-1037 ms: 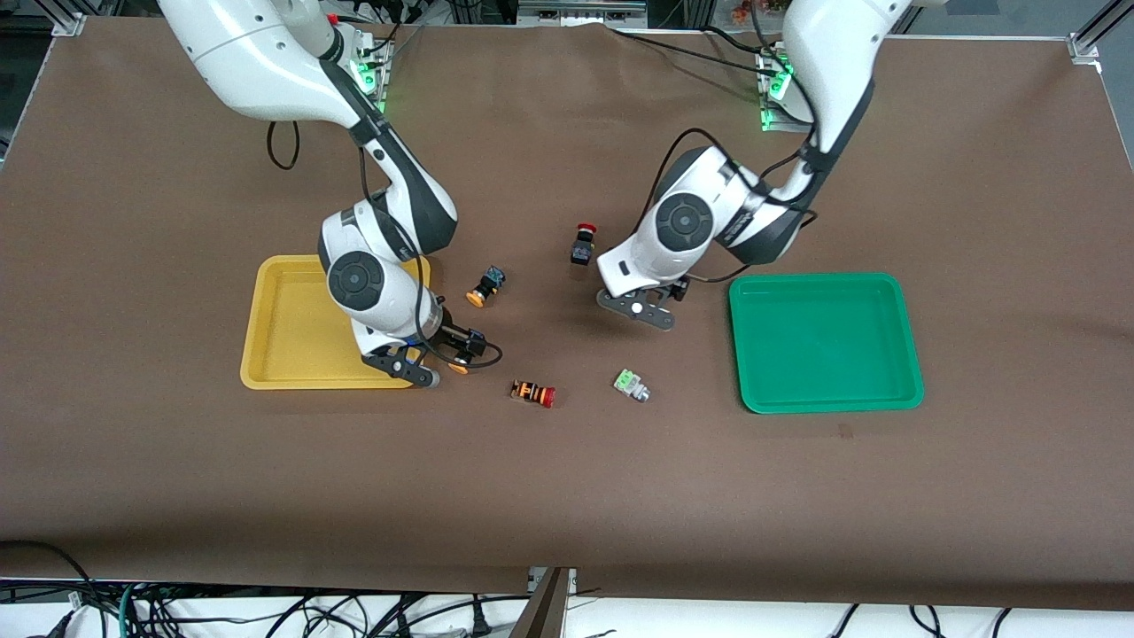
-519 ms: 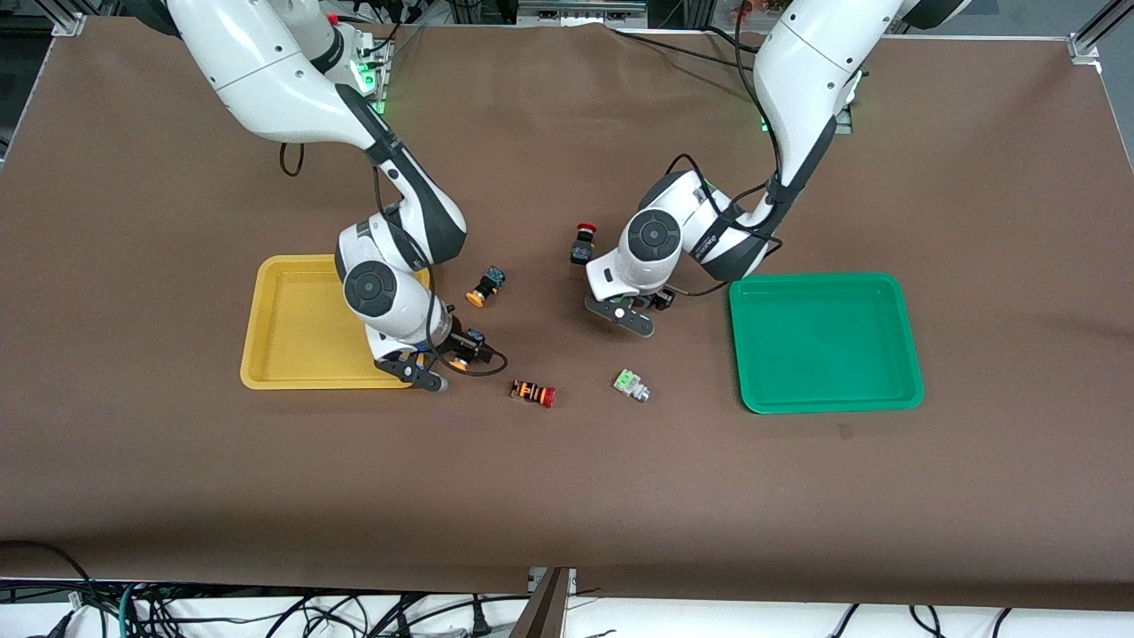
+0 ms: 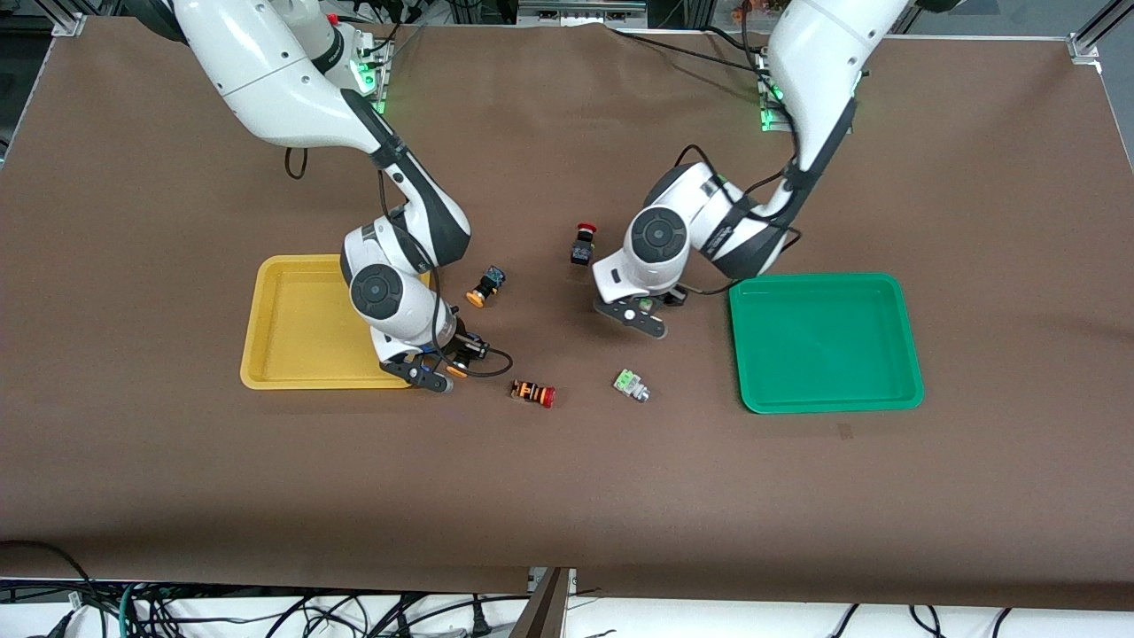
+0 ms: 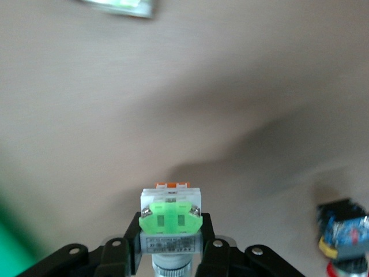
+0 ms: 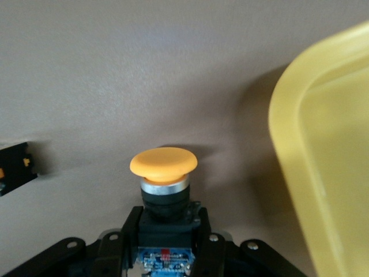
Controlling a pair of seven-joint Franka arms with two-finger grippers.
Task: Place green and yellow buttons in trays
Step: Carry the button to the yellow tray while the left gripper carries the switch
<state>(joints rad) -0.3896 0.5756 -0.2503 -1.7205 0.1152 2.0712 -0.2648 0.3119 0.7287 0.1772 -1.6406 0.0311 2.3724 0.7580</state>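
The green tray (image 3: 824, 341) lies at three o'clock of the left gripper (image 3: 642, 317), which is clenched on a green button (image 4: 170, 222) over bare table; released early, the button lands short. The yellow tray (image 3: 292, 328) lies at nine o'clock of the right gripper (image 3: 440, 370), which is pinching a yellow button (image 5: 164, 167) that could clip the rim.

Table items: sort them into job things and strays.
Job: pale green square-capped buttons; orange-yellow round-capped black-bodied buttons; yellow plastic tray; green plastic tray.
Strays: red-capped black-bodied button; orange-and-black striped red-capped button.
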